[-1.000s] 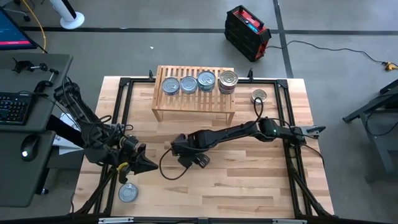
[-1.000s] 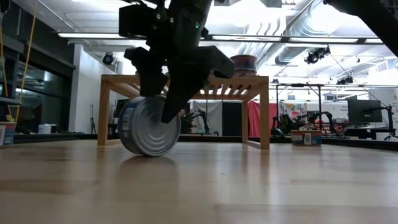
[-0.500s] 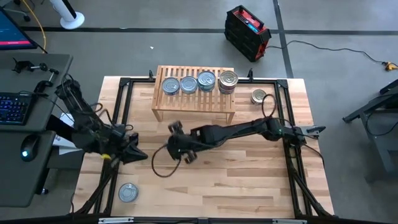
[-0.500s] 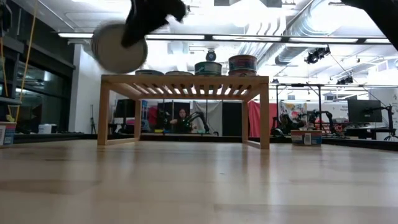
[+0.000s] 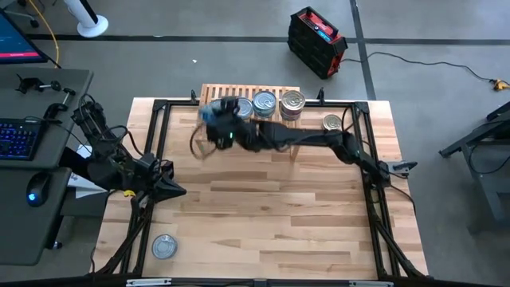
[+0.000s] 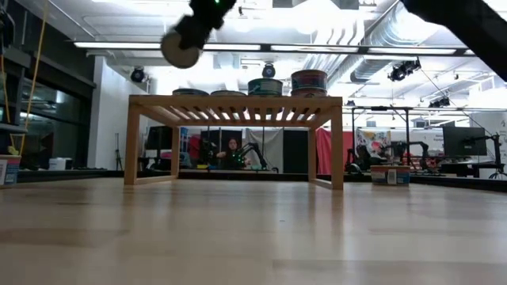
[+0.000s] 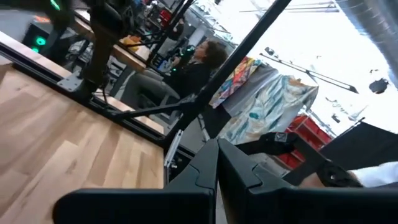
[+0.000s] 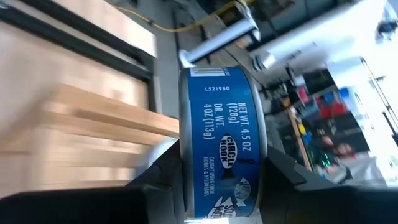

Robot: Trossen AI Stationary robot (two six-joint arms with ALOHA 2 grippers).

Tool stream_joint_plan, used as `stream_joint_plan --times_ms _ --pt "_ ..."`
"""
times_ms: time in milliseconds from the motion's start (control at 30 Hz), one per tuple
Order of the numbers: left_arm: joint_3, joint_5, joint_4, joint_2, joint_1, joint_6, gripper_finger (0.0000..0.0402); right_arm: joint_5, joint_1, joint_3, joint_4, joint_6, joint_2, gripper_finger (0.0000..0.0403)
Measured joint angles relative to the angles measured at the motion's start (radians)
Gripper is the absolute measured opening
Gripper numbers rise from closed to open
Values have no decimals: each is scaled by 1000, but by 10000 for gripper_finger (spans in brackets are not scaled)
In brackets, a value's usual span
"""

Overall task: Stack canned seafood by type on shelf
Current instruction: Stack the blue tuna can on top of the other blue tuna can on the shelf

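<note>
My right gripper (image 5: 217, 119) is above the left end of the shelf (image 5: 280, 129), shut on a blue-labelled tin of canned seafood (image 8: 222, 124). In the low view this tin (image 6: 182, 47) hangs higher than the shelf top (image 6: 235, 100). Four more tins (image 5: 264, 102) show standing on the slats, the right one a stack (image 5: 292, 104). One gold-lidded tin (image 5: 332, 123) lies on the table right of the shelf. Another silvery tin (image 5: 164, 245) lies near the front left. My left gripper (image 5: 171, 190) waits shut over the table's left side, holding nothing. My right gripper pinches the tin between its two fingers (image 8: 163, 177), one on each flat face, with the labelled side wall (image 8: 214, 155) facing the wrist camera. It reaches roughly level from the table's right. The tin is lifted clear and stands on edge, one flat face toward the near side.
A black metal frame (image 5: 159, 119) runs around the tabletop. Bare planks (image 5: 271, 207) lie in front of the shelf. A desk with a keyboard (image 5: 20, 139) stands left of the table. A red-and-black case (image 5: 316, 41) sits on the floor behind.
My right gripper has lifted the tin off the table's middle, where it stood on edge. It carried the tin up and toward the far edge to above the shelf's left end, turning its wrist on the way. My left gripper has drawn back slightly toward the table's far left.
</note>
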Motion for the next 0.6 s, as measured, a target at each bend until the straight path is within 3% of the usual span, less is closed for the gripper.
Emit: stream_joint_plan --times_ms 233,400,600 --pt "0 -28 -11 0 0 6 0 -57 -97 -1 -29 1 21 121" --pt "0 -42 -16 0 0 4 0 -131 -110 -2 -16 0 42 133" --pt "0 -51 -22 0 0 0 0 -129 -117 -2 -10 4 59 136"
